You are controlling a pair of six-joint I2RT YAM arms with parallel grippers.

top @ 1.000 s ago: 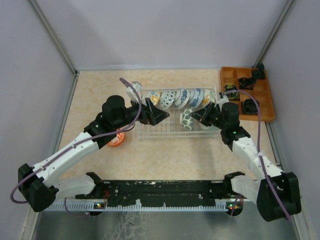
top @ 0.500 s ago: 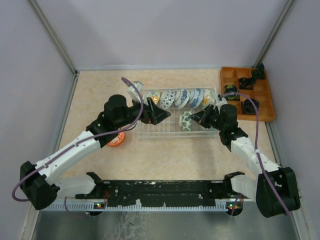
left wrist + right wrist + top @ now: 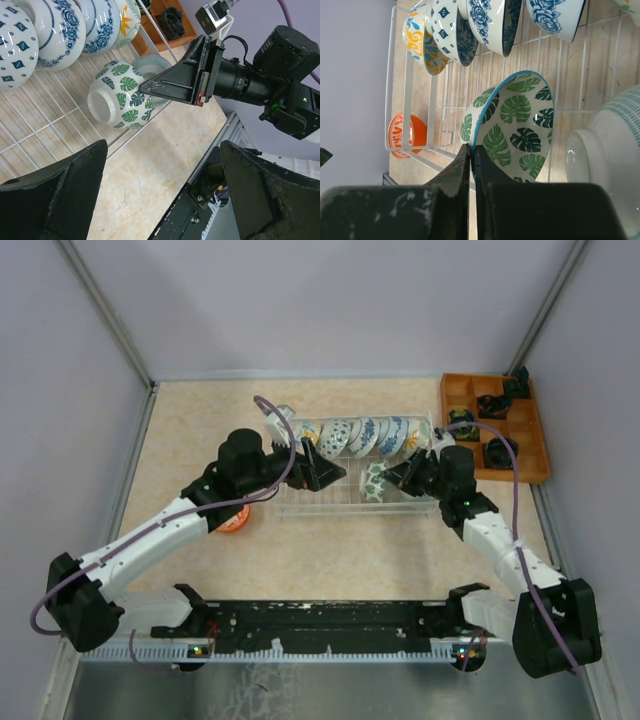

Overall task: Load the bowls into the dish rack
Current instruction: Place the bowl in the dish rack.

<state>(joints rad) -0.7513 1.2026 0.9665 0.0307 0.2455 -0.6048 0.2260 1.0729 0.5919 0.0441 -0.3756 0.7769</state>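
Our right tool [image 3: 471,150] is pinched tight on the rim of the green-leaf bowl [image 3: 520,130], which stands on edge in the dish rack [image 3: 45,115] at its tip. Facing it, our left tool [image 3: 335,474] gapes wide, holding nothing.

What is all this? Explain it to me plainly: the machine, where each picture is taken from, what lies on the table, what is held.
Two robot arms stand at a table. One picture looks down from above; the other two come from cameras on each wrist. A wire dish rack holds a row of patterned bowls. The right claw is shut on the rim of a green-leaf bowl. The left claw is open and empty. An orange bowl sits outside the rack, an orange tray at the right.
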